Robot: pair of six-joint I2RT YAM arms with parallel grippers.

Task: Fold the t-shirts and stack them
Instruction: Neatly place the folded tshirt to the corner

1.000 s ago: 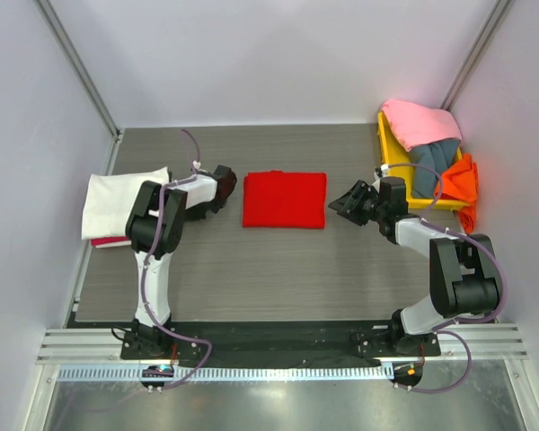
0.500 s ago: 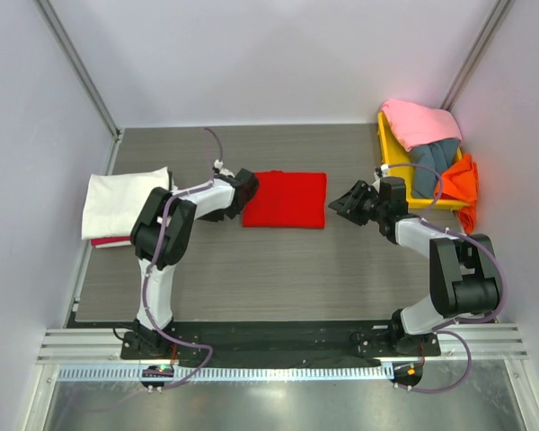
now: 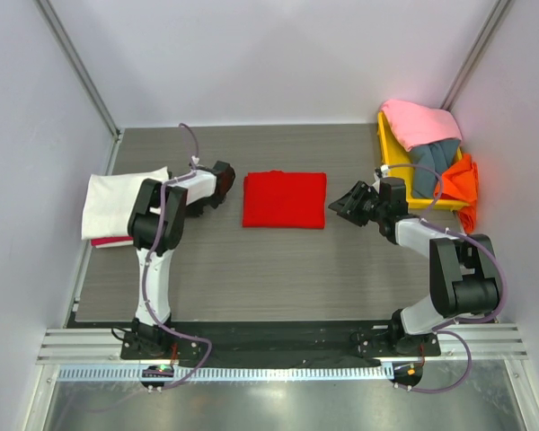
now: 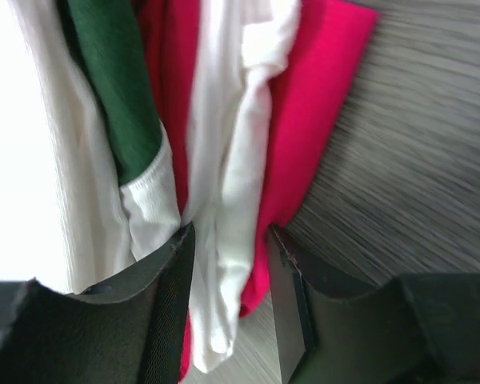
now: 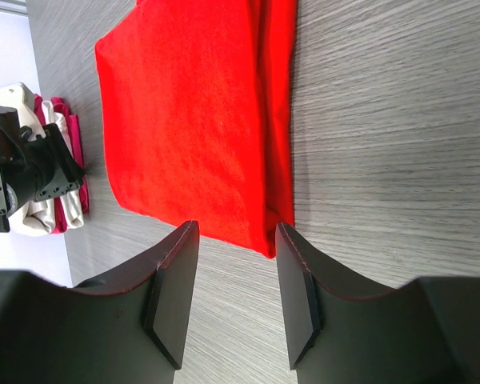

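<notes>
**Red t-shirt folded at mid worktop: handling notes and blind spots**

Top external view: the red t-shirt (image 3: 285,199) lies as a flat folded rectangle at mid worktop (image 3: 296,278); the left gripper (image 3: 223,176) is at the stack to its left and the right gripper (image 3: 346,203) near its right edge, neither touching it; jaw spacing cannot be read from here. A white t-shirt (image 3: 124,199) tops the stack at the left edge; the pink t-shirt (image 3: 419,121), grey-blue t-shirt (image 3: 436,162) and orange t-shirt (image 3: 464,182) are heaped in and over the yellow tray (image 3: 384,153); the tray floor is hidden.

Left wrist view: the left gripper (image 4: 230,236) is part open and closing, with stack edges between its fingers; the stack shows white cloth, green cloth (image 4: 116,96) and crimson cloth (image 4: 320,120); the number of garments cannot be told; the left margin is washed out.

Right wrist view: the right gripper (image 5: 236,232) stands moderately parted and empty, facing a corner of the red t-shirt (image 5: 192,120). Expected handling: light, limp, not fragile; the layers are likely to slide apart; pinch all layers at a folded edge, one gripper per side. The lower layers are hidden.
</notes>
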